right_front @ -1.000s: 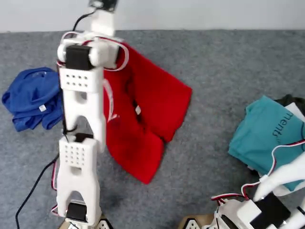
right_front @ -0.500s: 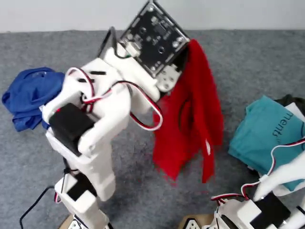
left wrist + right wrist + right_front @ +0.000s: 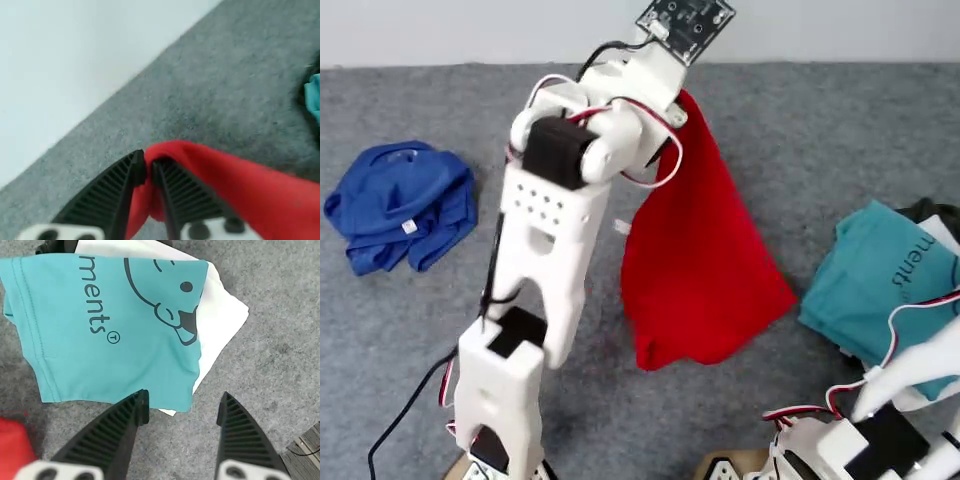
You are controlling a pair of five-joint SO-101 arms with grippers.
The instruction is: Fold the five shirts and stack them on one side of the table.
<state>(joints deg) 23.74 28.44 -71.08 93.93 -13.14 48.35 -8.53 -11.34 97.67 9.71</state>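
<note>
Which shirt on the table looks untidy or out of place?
The blue shirt lies crumpled in a heap, unfolded, at the opposite end of the table from the neatly folded teal shirt.

I see a bright red cloth shirt [image 3: 705, 270], plain all over. The crumpled blue cloth shirt [image 3: 400, 200] is plain too, with a tiny white tag. The folded teal cloth shirt [image 3: 110, 325] has dark letters and a dark drawing. The folded white cloth shirt [image 3: 220, 315] is plain. The fuzzy table cover [image 3: 840, 130] is speckled grey.
</note>
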